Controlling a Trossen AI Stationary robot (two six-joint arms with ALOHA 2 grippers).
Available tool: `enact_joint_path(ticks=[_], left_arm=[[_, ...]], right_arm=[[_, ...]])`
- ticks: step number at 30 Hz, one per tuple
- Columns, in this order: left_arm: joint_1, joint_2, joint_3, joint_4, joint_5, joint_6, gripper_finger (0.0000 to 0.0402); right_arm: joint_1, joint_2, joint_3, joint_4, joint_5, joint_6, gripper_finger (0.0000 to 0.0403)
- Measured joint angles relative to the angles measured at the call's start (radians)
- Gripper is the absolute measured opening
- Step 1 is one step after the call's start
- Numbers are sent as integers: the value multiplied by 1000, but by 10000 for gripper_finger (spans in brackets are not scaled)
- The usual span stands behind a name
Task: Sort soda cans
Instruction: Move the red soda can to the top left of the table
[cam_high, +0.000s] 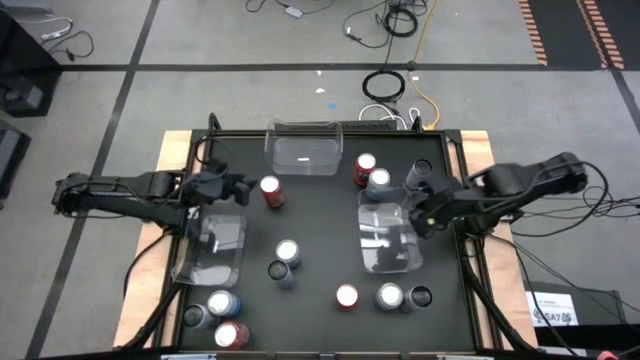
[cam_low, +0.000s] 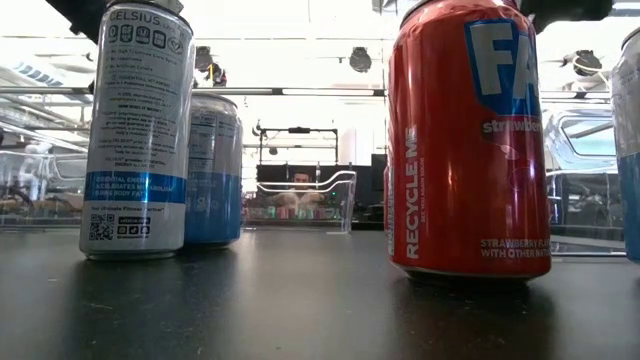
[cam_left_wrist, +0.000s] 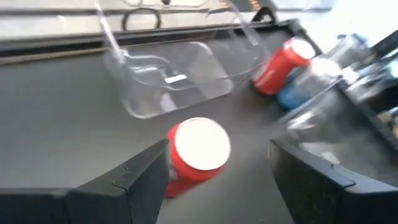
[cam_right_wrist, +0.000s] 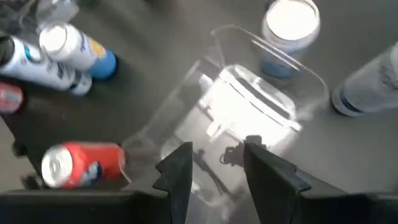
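Left wrist view: left gripper (cam_left_wrist: 214, 171) spread wide, upright red can (cam_left_wrist: 196, 152) straight ahead between fingers. Right gripper (cam_right_wrist: 217, 165) narrowly open, empty over bin (cam_right_wrist: 249, 118).

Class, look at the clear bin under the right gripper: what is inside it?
The clear bin appears empty in the high and right wrist views; only its glossy floor shows. The right gripper, fingers open, covers a small patch.
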Motion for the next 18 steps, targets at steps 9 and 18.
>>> enact_joint_path(ticks=[9, 18], left_arm=[[0, 0, 0, 358, 167, 23, 279], [0, 109, 176, 426, 251, 270, 279]], right_arm=[[82, -99, -79, -104, 163, -113, 137], [117, -271, -348, 106, 229, -93, 137]])
